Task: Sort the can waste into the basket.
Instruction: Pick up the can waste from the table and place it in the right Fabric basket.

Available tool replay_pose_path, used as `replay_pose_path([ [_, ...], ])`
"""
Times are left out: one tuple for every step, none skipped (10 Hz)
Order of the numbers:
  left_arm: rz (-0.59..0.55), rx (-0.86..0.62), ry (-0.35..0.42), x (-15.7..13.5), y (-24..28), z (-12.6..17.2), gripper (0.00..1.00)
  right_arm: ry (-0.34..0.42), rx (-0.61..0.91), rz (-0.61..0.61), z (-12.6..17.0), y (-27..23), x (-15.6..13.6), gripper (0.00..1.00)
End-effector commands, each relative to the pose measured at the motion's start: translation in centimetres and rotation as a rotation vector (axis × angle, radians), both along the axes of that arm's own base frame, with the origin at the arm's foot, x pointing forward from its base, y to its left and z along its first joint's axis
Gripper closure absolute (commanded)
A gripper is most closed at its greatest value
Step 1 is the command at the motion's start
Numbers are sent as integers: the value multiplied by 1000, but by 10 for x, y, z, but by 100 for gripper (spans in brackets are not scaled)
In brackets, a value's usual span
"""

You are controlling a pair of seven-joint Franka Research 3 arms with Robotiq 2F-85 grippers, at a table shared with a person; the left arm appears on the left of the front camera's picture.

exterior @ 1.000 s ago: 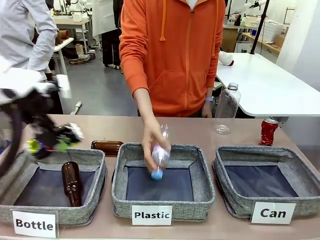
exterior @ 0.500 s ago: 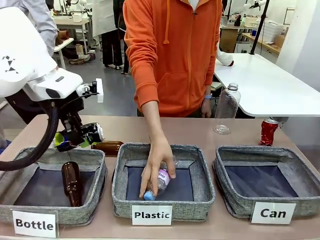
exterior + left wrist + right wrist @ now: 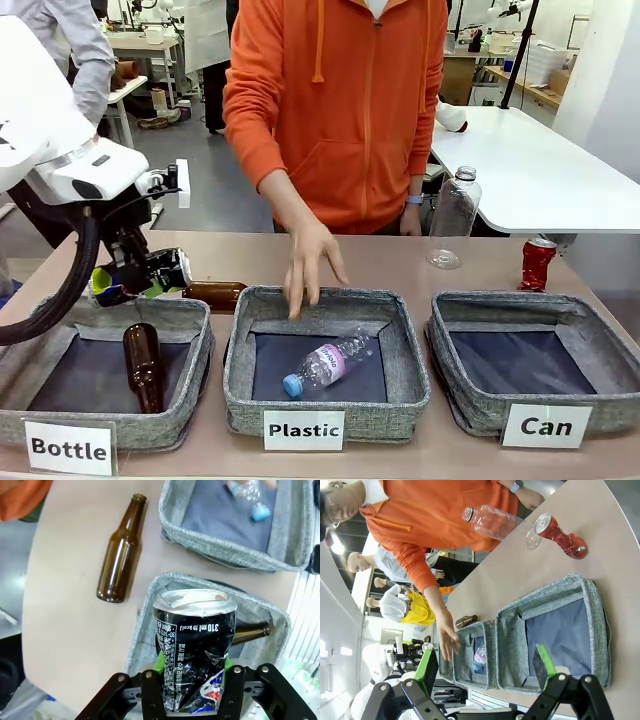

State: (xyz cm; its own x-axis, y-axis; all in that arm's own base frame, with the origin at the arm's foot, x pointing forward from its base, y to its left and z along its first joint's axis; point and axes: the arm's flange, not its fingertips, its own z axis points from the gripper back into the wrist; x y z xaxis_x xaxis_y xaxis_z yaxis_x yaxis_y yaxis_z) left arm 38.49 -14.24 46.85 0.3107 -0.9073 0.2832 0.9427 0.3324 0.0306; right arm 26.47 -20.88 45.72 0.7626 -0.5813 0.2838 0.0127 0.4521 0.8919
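Lining the worktop's (image 3: 400,262) near edge, left to right: Bottle basket (image 3: 150,430), Plastic basket (image 3: 380,420), Can basket (image 3: 470,412), the last with its lining bare. A person's hand (image 3: 310,262) hangs over the Plastic basket's far rim. Left jaws clamp the dark can (image 3: 192,645) above the Bottle basket's far edge; right jaws gape, holding nothing. The red can (image 3: 537,263) stands behind the Can basket.

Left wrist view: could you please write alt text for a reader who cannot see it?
The left gripper grips a dented dark can with a silver top above a grey basket holding a brown bottle. A second brown bottle lies on the table beside it.
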Motion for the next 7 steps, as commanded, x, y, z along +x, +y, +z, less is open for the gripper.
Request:
replay_pose_path([
  [5,13,10,-5,12,-4,62,-36,3,2,-1,-1,2,0],
  [5,13,8,-5,12,-2,62,-36,3,2,-1,-1,2,0],
  [-13,9,6,-6,7,0,62,-36,3,2,-1,-1,2,0],
  [-38,1,-9,-8,-5,4,62,-36,3,2,-1,-1,2,0],
  [-75,-32,-26,-11,-23,10,62,-36,3,2,-1,-1,2,0],
  [-112,-62,-49,-10,-45,18,62,-36,3,2,-1,-1,2,0],
  [-165,-90,-78,-7,-77,28,62,-36,3,2,-1,-1,2,0],
])
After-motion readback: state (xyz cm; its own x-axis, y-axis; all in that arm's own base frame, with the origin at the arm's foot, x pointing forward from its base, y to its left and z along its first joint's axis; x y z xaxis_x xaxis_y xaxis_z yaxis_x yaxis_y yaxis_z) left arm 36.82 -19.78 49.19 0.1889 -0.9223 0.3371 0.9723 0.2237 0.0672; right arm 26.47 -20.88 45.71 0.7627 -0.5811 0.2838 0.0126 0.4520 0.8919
